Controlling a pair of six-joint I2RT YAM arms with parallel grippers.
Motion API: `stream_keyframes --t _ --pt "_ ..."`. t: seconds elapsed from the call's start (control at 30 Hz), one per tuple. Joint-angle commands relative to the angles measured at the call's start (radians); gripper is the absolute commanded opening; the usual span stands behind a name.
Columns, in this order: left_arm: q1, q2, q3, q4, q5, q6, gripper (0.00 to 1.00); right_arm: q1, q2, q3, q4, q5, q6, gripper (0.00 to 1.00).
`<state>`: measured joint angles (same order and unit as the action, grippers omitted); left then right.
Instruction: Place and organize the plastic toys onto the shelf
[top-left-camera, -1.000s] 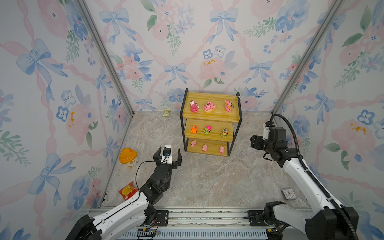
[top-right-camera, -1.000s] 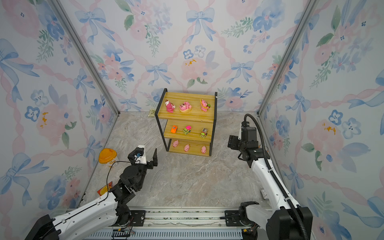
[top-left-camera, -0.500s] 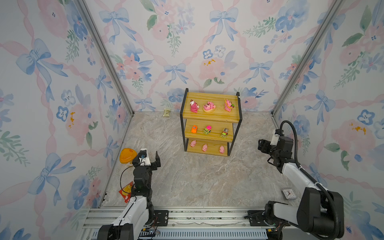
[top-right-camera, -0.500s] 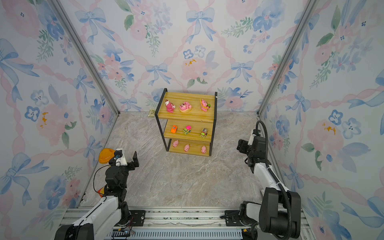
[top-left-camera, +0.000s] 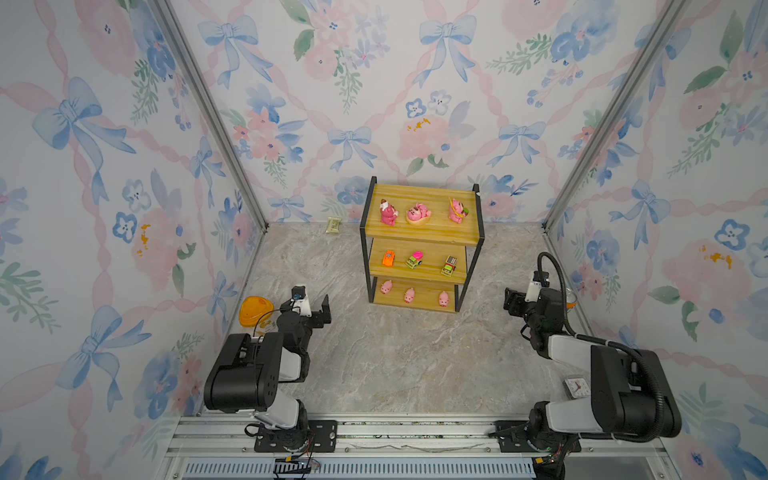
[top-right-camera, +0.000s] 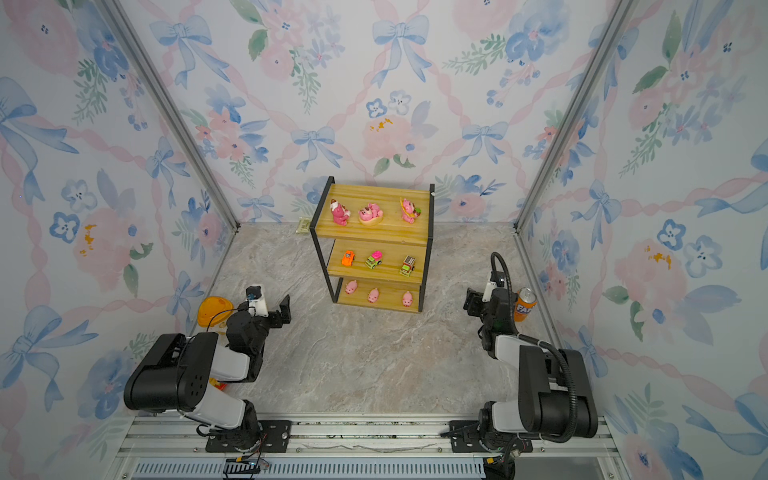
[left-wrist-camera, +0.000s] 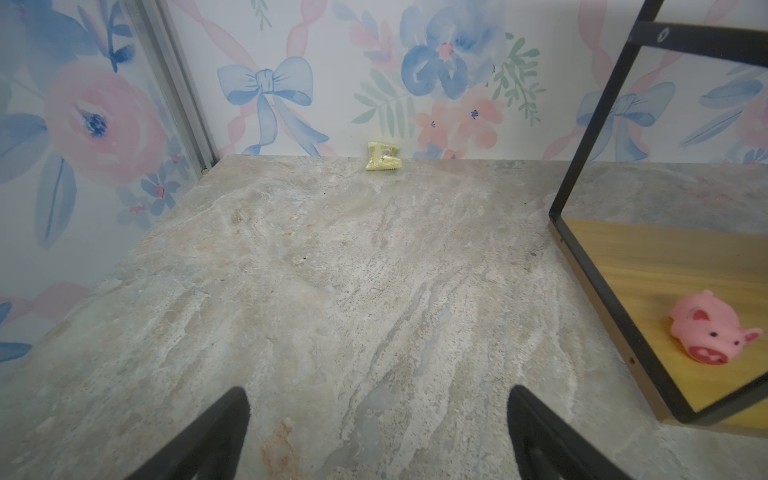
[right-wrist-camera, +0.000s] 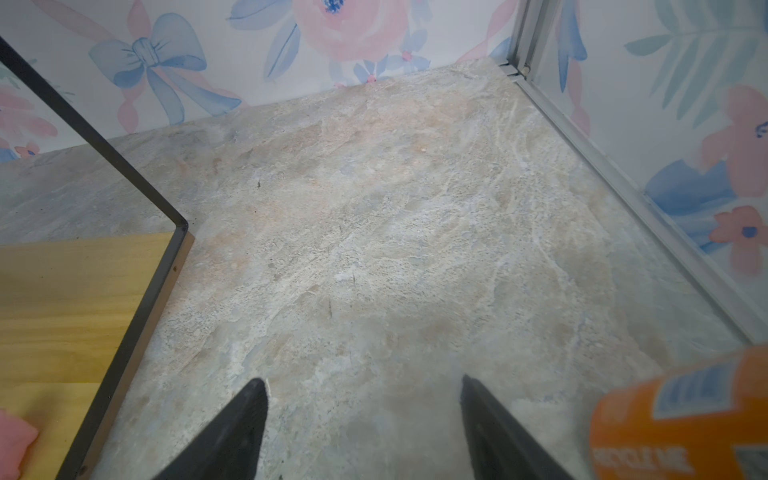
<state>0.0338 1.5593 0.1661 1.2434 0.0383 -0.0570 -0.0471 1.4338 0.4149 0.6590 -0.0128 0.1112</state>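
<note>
The shelf (top-left-camera: 419, 235) stands at the back of the floor (top-left-camera: 395, 353), in the middle, and every toy that can be seen is on it. The top board carries three pink bears (top-left-camera: 387, 212). The middle board carries three small cars (top-left-camera: 414, 260): orange, pink-green and brown-green. On the bottom board are three pale pigs (top-left-camera: 409, 295). In both top views the toys are very small, so their details are hard to make out.

The left claw (left-wrist-camera: 376, 401) is open, with only bare floor between its fingers (left-wrist-camera: 224, 436), and the picture edge cuts these off. Its wrist view catches one pig (left-wrist-camera: 712, 328) on the bottom board. The right claw (right-wrist-camera: 362, 384) also has its fingers apart, with nothing between them. At the edge of its wrist view a pink blur (right-wrist-camera: 12, 440) lies on the board, cut off too much to name.

The soda can (top-right-camera: 524, 305) stands just beside the right arm (top-right-camera: 540, 374). The tub (top-right-camera: 212, 309) with the orange lid is partly behind the left arm (top-right-camera: 187, 374). A small red and yellow thing (top-right-camera: 217, 384) shows from under this arm, and I cannot tell what it is. A yellow packet (left-wrist-camera: 382, 156) lies by the back wall.
</note>
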Motion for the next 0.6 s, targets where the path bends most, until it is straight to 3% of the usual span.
stream_keyframes --t 0.0,0.17,0.33,0.4,0.57 --pt "0.0 -0.009 0.013 0.057 -0.015 -0.014 0.97 0.096 0.065 0.026 0.107 0.143 -0.106 0.76" --pt "-0.01 0.008 0.053 0.002 -0.02 -0.001 0.97 0.13 0.126 -0.033 0.288 0.215 -0.124 0.79" --pt "-0.015 0.013 0.059 0.003 -0.032 0.003 0.98 0.133 0.115 -0.028 0.259 0.22 -0.124 0.83" --pt "-0.016 0.012 0.059 0.002 -0.034 0.005 0.98 0.131 0.114 -0.027 0.256 0.218 -0.122 0.97" --pt "-0.021 0.011 0.059 0.0 -0.042 0.007 0.98 0.127 0.114 -0.027 0.254 0.208 -0.12 0.97"
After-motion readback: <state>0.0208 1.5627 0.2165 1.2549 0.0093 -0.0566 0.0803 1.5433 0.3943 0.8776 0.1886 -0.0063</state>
